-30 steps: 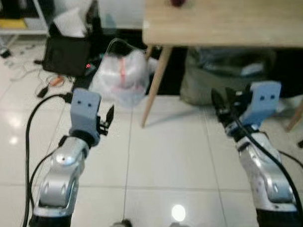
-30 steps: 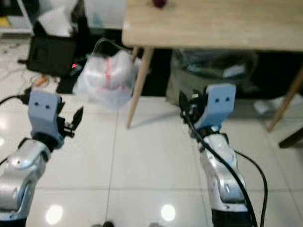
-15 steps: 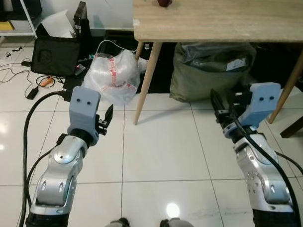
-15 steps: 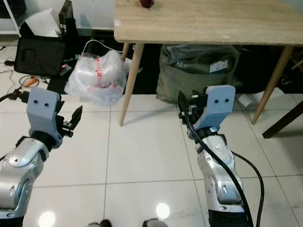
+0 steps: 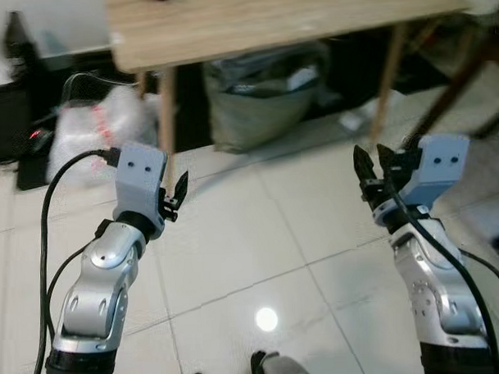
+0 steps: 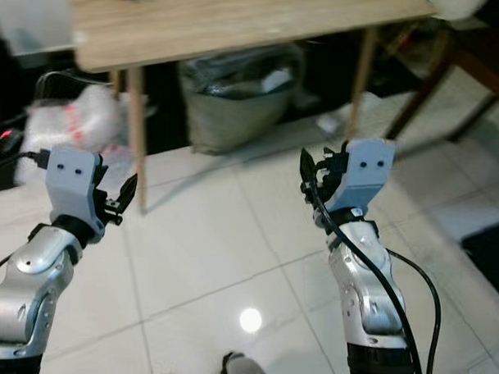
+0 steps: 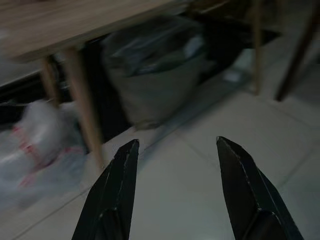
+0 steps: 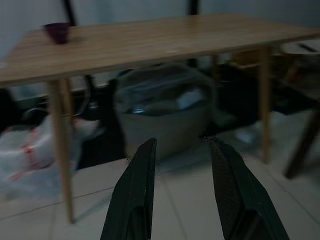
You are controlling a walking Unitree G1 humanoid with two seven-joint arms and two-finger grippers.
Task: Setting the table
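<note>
Wooden table (image 6: 252,23) carried a dark purple cup (image 8: 57,32) near its far corner. Before the table, left gripper (image 5: 179,192) and right gripper (image 5: 368,164) hovered — fingers parted, empty — above tiled floor (image 5: 251,236).

Both silver arms are raised in front of the robot, bent at the elbow, forearms angled upward. The left gripper (image 5: 180,189) holds its black fingers apart with nothing between them; the right gripper (image 5: 370,162) is likewise spread and empty
</note>
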